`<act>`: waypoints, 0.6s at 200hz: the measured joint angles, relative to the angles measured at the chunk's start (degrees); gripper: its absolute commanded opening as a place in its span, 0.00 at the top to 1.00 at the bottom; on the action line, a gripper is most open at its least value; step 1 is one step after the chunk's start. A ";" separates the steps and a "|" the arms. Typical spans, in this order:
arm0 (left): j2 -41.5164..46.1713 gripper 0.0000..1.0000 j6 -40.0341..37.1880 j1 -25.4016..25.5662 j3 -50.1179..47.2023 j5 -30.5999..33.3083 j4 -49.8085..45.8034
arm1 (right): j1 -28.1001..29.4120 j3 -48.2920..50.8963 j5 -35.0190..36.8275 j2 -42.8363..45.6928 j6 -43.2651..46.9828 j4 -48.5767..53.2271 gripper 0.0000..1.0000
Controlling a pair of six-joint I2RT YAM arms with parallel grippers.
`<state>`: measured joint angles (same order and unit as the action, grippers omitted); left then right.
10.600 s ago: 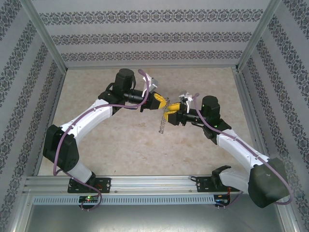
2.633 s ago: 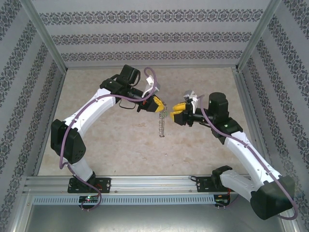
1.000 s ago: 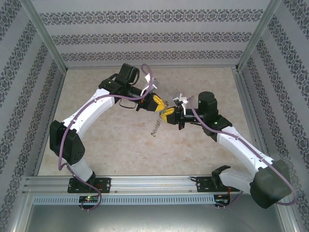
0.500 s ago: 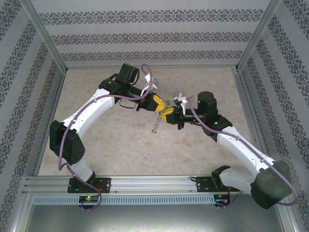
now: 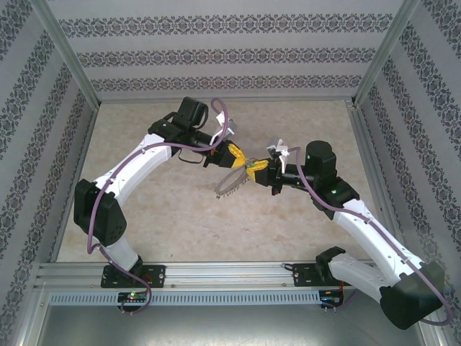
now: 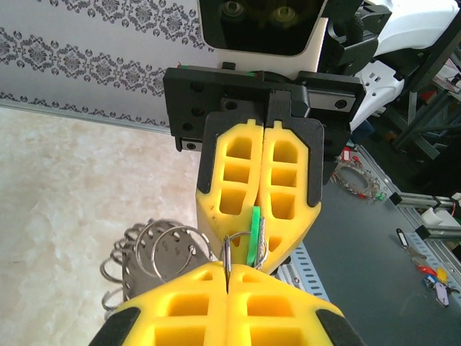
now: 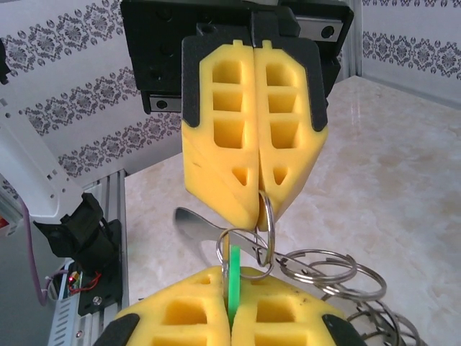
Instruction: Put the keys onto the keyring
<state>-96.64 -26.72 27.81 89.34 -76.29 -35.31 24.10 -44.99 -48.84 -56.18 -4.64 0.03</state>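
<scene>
- The left hand (image 5: 240, 160) is staying clamped on the keyring (image 5: 230, 186), whose dangling bundle is now swinging out toward seven o'clock above the bench (image 5: 173, 223).
- The right hand (image 5: 252, 166), closed on the key (image 6: 253, 236), is meeting it tip to tip, so threading looks under way.

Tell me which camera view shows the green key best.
The left wrist view: the green key stands out edge-on from the shut tips of the right end effector. The right wrist view shows it as a thin green strip sunk between those fingers. In the top external view it is only a small green spot.
</scene>
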 measured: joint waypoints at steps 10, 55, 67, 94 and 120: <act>0.00 1.00 0.00 0.00 -0.02 0.00 0.09 | 0.00 -0.15 0.00 -0.07 0.02 0.07 1.00; 0.00 1.00 0.04 0.00 -0.37 0.52 0.26 | -0.79 -1.51 0.42 -0.44 0.33 1.97 1.00; 0.00 1.00 0.13 0.00 -0.50 0.98 0.42 | -1.36 -1.95 0.76 -0.44 0.59 3.15 1.00; 0.00 1.00 0.24 0.00 -0.74 1.79 1.18 | -3.30 -2.49 1.44 -0.35 0.81 5.18 1.00; 0.04 1.00 0.37 0.00 -1.03 1.92 2.12 | -3.63 -2.78 1.31 -0.11 0.74 5.97 1.00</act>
<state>-96.60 -26.35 27.81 88.31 -74.37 -33.19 20.47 -47.77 -47.53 -56.29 -3.90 6.00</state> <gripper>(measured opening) 0.053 0.069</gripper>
